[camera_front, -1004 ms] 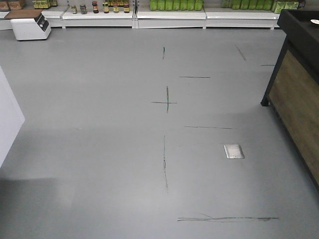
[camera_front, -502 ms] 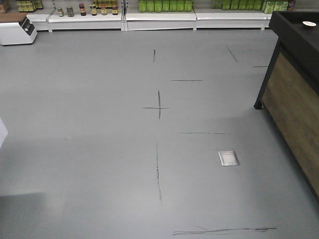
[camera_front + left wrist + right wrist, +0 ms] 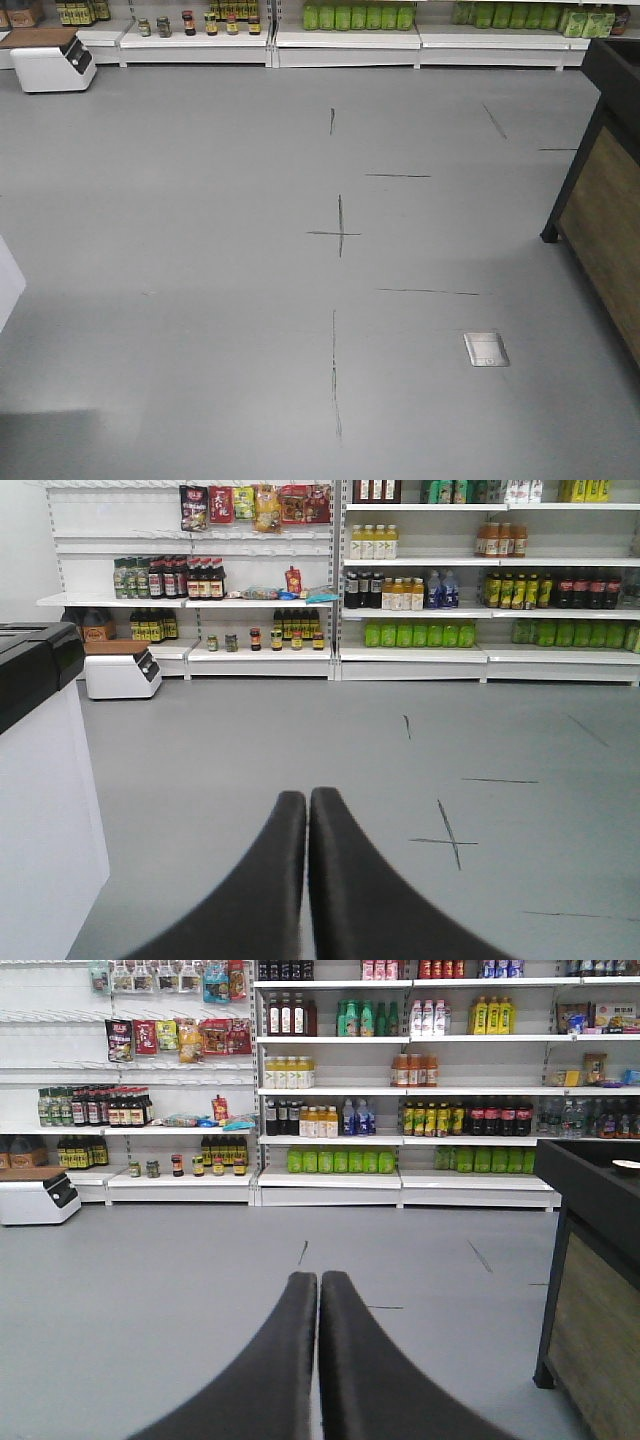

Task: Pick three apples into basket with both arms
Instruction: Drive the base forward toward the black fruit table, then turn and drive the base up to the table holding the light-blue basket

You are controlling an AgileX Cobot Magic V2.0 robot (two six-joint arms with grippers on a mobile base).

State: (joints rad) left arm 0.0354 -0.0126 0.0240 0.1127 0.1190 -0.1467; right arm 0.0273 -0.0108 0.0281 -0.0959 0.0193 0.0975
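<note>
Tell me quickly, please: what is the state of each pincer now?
Left pincer: closed, holding nothing.
Right pincer: closed, holding nothing.

Black left end effector [image 3: 307, 798] and right end effector [image 3: 318, 1280] are both pressed closed.

Nothing legible anywhere: the labels on the shelf bottles [image 3: 340, 1160] and the hanging packets [image 3: 200, 1035] are too small and blurred.

Grey floor [image 3: 180, 300]: black cross mark [image 3: 339, 232], metal plate [image 3: 486, 349], white appliance [image 3: 55, 65] far left, counter [image 3: 605, 190] right
</note>
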